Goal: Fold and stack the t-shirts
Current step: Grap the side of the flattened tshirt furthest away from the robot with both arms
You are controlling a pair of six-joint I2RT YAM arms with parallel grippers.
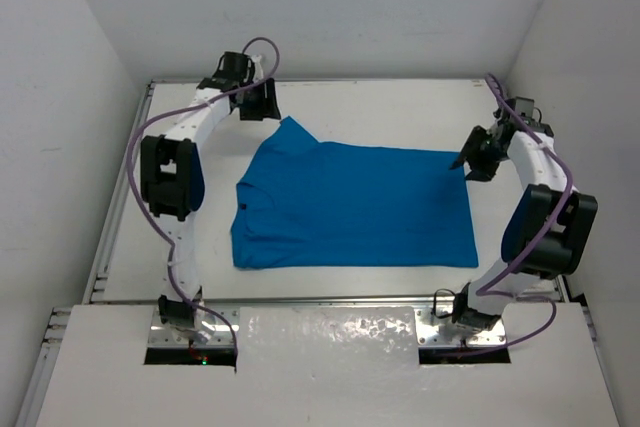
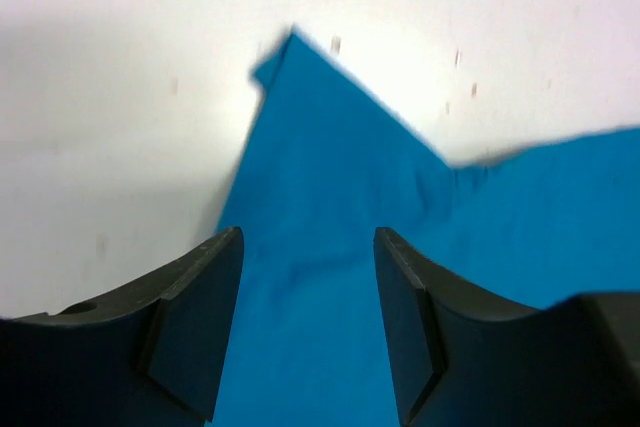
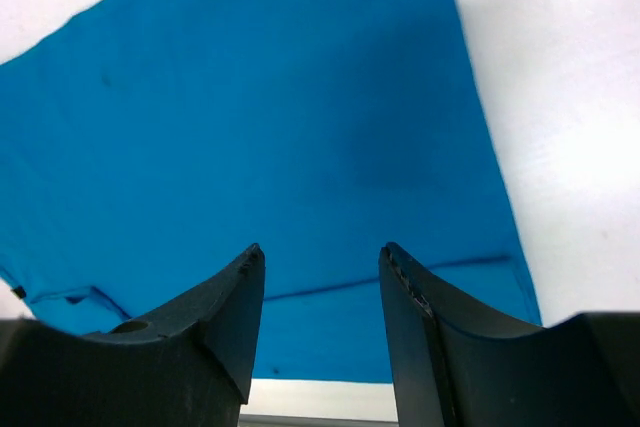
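Blue t-shirt (image 1: 350, 207) flat on the worktop (image 1: 400, 112), long axis left to right, collar left, hem right (one sleeve pointing far-left), left pincer (image 1: 262, 102) agape over that sleeve, right pincer (image 1: 470, 162) agape at the hem, both empty.

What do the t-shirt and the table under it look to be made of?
The t-shirt looks like soft, matte knit cloth, possibly cotton: it lies limp and flat with faint wrinkles, and the right wrist view shows a stitched hem. The table looks like a hard, smooth white board, painted or laminated; the pictures do not show which.
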